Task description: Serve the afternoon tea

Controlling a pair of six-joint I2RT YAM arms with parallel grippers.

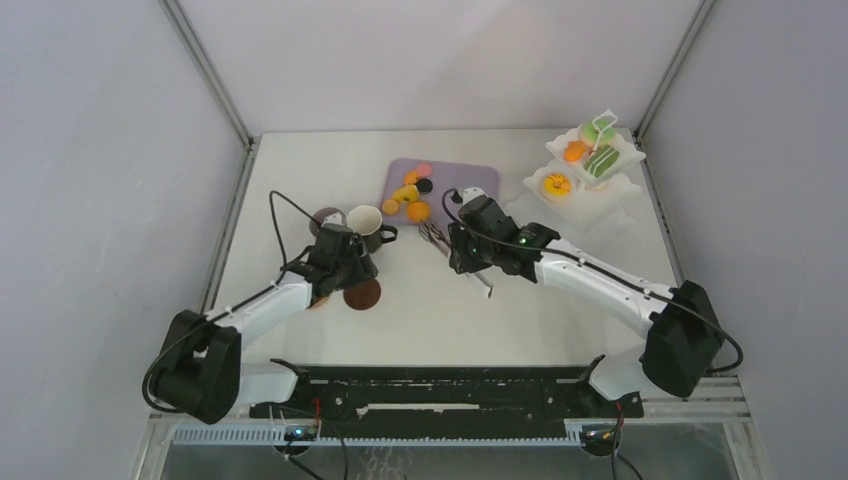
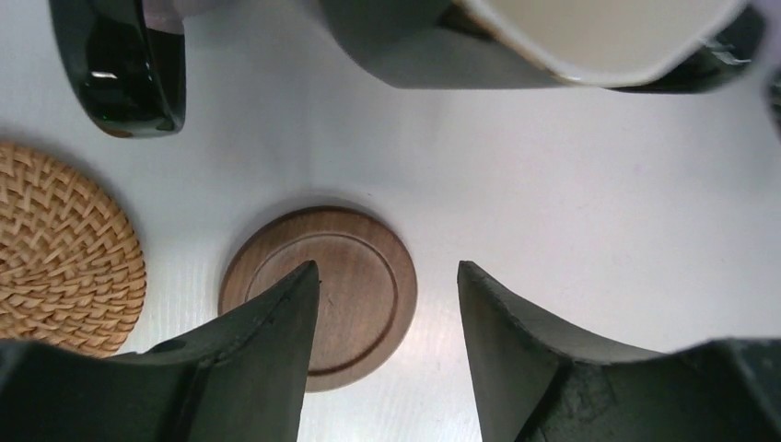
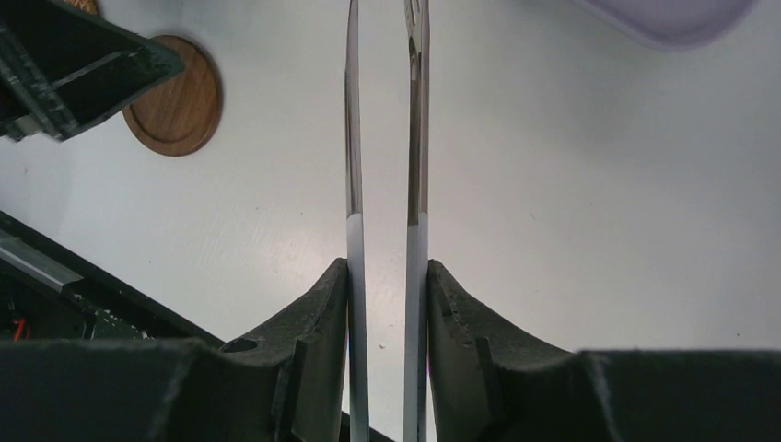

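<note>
The left gripper (image 2: 387, 276) is hovering over the wooden coaster (image 2: 359, 295) with its fingers spread wide, gripping nothing. The woven coaster (image 2: 55, 249) is lying at its nine o'clock and the dark mug (image 2: 553, 46) is standing at twelve. The right gripper (image 3: 387, 276) is pinching the long tongs (image 3: 354, 184) between narrow fingers. On the table (image 1: 560, 320), the three-tier stand (image 1: 590, 160) is sitting at two o'clock, and sweets (image 1: 410, 195) are lying on the lilac tray (image 1: 470, 175) at twelve

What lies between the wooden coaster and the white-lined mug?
Nothing: bare table runs from coaster to mug, clear in the left wrist view. The top view has the left gripper over that stretch.
</note>
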